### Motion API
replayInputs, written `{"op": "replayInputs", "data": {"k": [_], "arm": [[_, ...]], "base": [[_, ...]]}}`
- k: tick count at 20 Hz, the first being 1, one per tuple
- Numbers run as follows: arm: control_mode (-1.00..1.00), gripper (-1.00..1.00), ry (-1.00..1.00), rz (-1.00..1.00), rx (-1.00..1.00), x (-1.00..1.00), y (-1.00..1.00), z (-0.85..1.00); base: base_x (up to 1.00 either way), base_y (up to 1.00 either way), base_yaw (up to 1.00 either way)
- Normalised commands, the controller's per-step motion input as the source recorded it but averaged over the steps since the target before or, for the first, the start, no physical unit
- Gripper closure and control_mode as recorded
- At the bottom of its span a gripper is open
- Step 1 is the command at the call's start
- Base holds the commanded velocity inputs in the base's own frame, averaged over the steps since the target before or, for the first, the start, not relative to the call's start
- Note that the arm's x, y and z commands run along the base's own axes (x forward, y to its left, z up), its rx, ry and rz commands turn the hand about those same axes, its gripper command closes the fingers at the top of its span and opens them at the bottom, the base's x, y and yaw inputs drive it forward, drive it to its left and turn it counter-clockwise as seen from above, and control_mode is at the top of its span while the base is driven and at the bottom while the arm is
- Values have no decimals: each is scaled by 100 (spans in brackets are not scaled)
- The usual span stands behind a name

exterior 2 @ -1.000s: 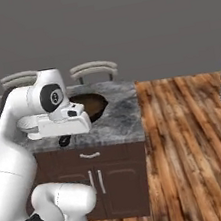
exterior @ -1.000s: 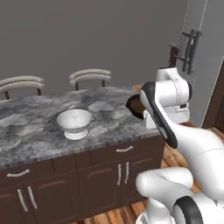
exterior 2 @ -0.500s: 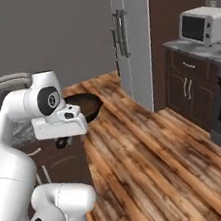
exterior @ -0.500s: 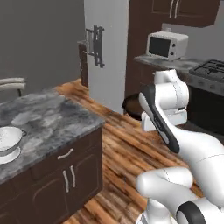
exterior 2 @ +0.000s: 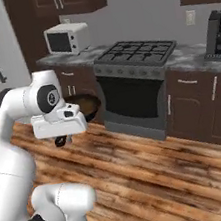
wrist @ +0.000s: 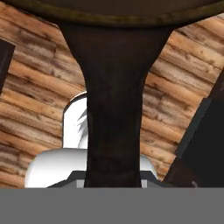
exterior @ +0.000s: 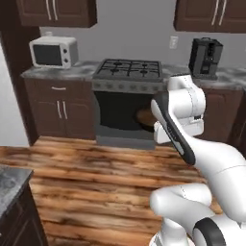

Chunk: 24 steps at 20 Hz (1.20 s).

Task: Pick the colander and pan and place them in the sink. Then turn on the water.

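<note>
**Pan riding in the gripper above the kitchen floor**

The wooden plank floor [exterior 2: 157,166] is spreading across the lower part of both base views, and a dark stove [exterior 2: 134,86] with a gas hob is standing against the far wall between brown cabinets. A white microwave [exterior: 53,52] is sitting on the grey counter [exterior: 57,71] to the left of the hob, and a black coffee machine [exterior: 205,56] is sitting on the counter to its right.

The white arm [exterior 2: 19,127] is rising in the foreground with its hand held out level in front of the oven door. The pan [exterior 2: 85,106] is hanging in the air at the far end of the hand, well above the floor; in the left base view only a brown sliver of its bowl [exterior: 145,116] is peeking out beside the arm.

The gripper [exterior 2: 61,139] is clamping the pan's short black handle. In the hand view that handle [wrist: 113,109] is running up the middle from between the fingers, widening into the pan's dark rim along the top edge, with the planks far below it. The finger tips themselves are showing on either side of the handle.
</note>
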Motion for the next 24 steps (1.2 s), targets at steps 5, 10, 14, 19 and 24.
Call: {"op": "replayInputs", "data": {"k": [5, 10, 14, 19, 24], "arm": [[100, 100, 0, 0, 0, 0, 0, 0], [100, 100, 0, 0, 0, 0, 0, 0], [100, 100, 0, 0, 0, 0, 0, 0], [100, 100, 0, 0, 0, 0, 0, 0], [100, 100, 0, 0, 0, 0, 0, 0]], "base": [[0, 11, -99], [0, 0, -100], [0, 0, -100], [1, 11, -98], [43, 85, -53]]}}
